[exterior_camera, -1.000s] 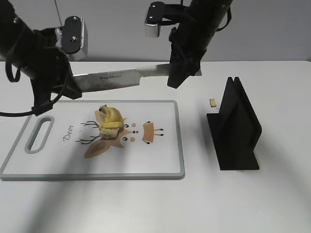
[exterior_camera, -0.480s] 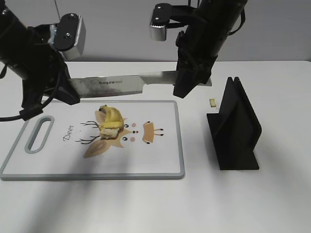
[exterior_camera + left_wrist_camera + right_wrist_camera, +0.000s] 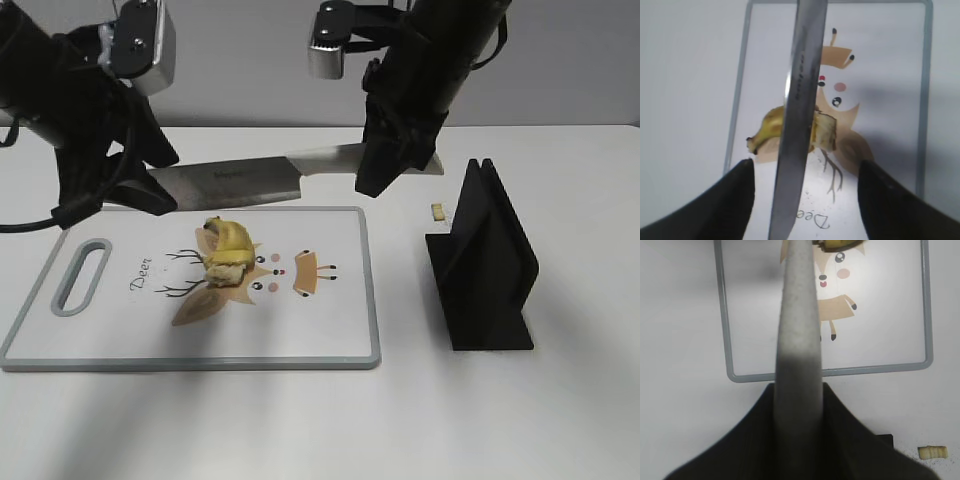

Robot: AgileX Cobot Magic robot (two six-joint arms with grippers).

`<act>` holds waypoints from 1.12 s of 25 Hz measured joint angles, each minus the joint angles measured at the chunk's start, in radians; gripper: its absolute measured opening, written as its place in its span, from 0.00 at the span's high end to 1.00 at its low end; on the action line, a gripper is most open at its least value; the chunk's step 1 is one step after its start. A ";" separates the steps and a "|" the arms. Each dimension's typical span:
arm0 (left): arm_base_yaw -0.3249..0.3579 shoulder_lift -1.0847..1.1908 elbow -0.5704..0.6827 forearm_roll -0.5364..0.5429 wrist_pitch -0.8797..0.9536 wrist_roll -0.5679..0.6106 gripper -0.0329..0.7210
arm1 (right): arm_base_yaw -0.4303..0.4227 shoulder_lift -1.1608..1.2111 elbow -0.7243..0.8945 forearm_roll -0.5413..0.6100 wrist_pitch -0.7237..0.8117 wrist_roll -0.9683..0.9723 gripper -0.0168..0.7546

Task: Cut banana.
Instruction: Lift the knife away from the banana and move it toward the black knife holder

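Observation:
A banana piece (image 3: 225, 252) lies on the white deer-print cutting board (image 3: 120, 340), left of its middle. My right gripper (image 3: 385, 165) is shut on the handle of a large knife (image 3: 240, 180) and holds it level above the board's far edge. In the right wrist view the gripper (image 3: 797, 395) clamps the knife (image 3: 799, 315), with the banana (image 3: 837, 244) at the top edge. My left gripper (image 3: 150, 188) is at the blade tip. In the left wrist view its gripper (image 3: 805, 167) is open, with both fingers clear of the blade (image 3: 800, 100), which hangs over the banana (image 3: 771, 125).
A black knife stand (image 3: 485, 260) stands right of the board. A small banana bit (image 3: 437, 211) lies on the white table beside it and also shows in the right wrist view (image 3: 932, 452). The board's grey rim (image 3: 722, 315) has a handle slot (image 3: 82, 278) at the left.
The knife has shifted a little to the right and its blade sits slightly lower. The left arm has risen and turned by the blade tip. The banana has not moved.

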 joint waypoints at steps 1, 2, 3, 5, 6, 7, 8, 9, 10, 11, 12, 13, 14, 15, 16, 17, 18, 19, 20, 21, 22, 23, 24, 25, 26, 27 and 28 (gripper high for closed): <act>-0.002 -0.009 0.000 -0.003 -0.013 0.000 0.16 | 0.000 0.000 0.000 -0.003 -0.001 0.002 0.76; -0.003 -0.021 0.000 -0.004 -0.028 0.000 0.13 | 0.000 0.000 0.000 -0.004 -0.002 0.002 0.76; -0.003 -0.033 0.000 -0.005 -0.044 0.000 0.11 | -0.001 -0.001 0.000 -0.004 -0.002 0.003 0.76; 0.002 -0.064 0.000 -0.005 -0.084 -0.018 0.10 | -0.001 -0.008 0.000 -0.004 -0.004 0.004 0.76; 0.006 -0.082 0.000 -0.006 -0.108 -0.035 0.09 | -0.001 -0.014 0.000 -0.004 -0.004 0.005 0.76; 0.013 -0.096 0.000 -0.006 -0.128 -0.064 0.10 | -0.001 -0.023 0.000 -0.004 -0.004 0.006 0.76; 0.022 -0.114 0.000 -0.007 -0.149 -0.100 0.10 | -0.001 -0.033 0.000 -0.004 -0.004 0.009 0.76; 0.033 -0.131 0.000 -0.007 -0.160 -0.142 0.10 | -0.001 -0.046 0.000 -0.004 -0.004 0.014 0.76; 0.043 -0.149 0.000 -0.005 -0.165 -0.183 0.11 | -0.001 -0.059 0.000 -0.004 -0.004 0.024 0.76; 0.056 -0.164 0.000 0.001 -0.166 -0.243 0.12 | -0.001 -0.070 0.000 -0.004 -0.004 0.039 0.76; 0.069 -0.182 0.000 0.011 -0.167 -0.316 0.13 | -0.001 -0.084 0.000 -0.004 -0.004 0.053 0.76; 0.080 -0.201 0.000 0.026 -0.167 -0.384 0.13 | -0.001 -0.097 0.000 -0.004 -0.004 0.076 0.76; 0.094 -0.217 0.000 0.056 -0.166 -0.471 0.14 | -0.001 -0.106 0.000 -0.004 -0.004 0.105 0.76; 0.107 -0.237 0.000 0.099 -0.156 -0.559 0.14 | -0.001 -0.118 0.000 -0.004 -0.004 0.138 0.76; 0.118 -0.259 0.000 0.142 -0.137 -0.645 0.15 | -0.001 -0.128 0.000 -0.004 -0.003 0.169 0.76; 0.127 -0.279 0.000 0.202 -0.111 -0.715 0.15 | -0.001 -0.137 0.000 -0.004 -0.003 0.208 0.76; 0.136 -0.295 0.000 0.266 -0.084 -0.799 0.16 | -0.001 -0.144 0.000 -0.004 -0.003 0.249 0.76; 0.142 -0.312 0.000 0.335 -0.047 -0.884 0.16 | -0.001 -0.153 0.000 -0.004 -0.003 0.279 0.76; 0.147 -0.328 0.000 0.390 -0.009 -0.958 0.16 | -0.001 -0.160 0.000 -0.004 -0.003 0.313 0.76; 0.155 -0.340 0.000 0.450 0.024 -1.048 0.17 | -0.001 -0.167 0.000 -0.004 -0.003 0.345 0.76; 0.164 -0.352 0.000 0.497 0.067 -1.135 0.17 | -0.001 -0.174 0.000 -0.004 -0.002 0.382 0.76; 0.176 -0.363 0.000 0.525 0.116 -1.211 0.17 | -0.001 -0.181 0.000 -0.004 -0.002 0.420 0.76; 0.188 -0.371 0.000 0.546 0.173 -1.261 0.17 | -0.001 -0.189 0.000 -0.005 -0.002 0.471 0.76; 0.202 -0.378 0.000 0.560 0.224 -1.302 0.17 | -0.001 -0.197 0.000 -0.005 -0.002 0.521 0.76; 0.217 -0.384 0.000 0.568 0.281 -1.327 0.17 | -0.001 -0.207 0.000 -0.010 -0.002 0.560 0.76; 0.228 -0.390 0.000 0.570 0.314 -1.345 0.17 | -0.001 -0.218 0.000 -0.017 -0.002 0.607 0.76; 0.241 -0.399 0.000 0.571 0.331 -1.354 0.17 | -0.001 -0.228 0.000 -0.023 -0.001 0.654 0.76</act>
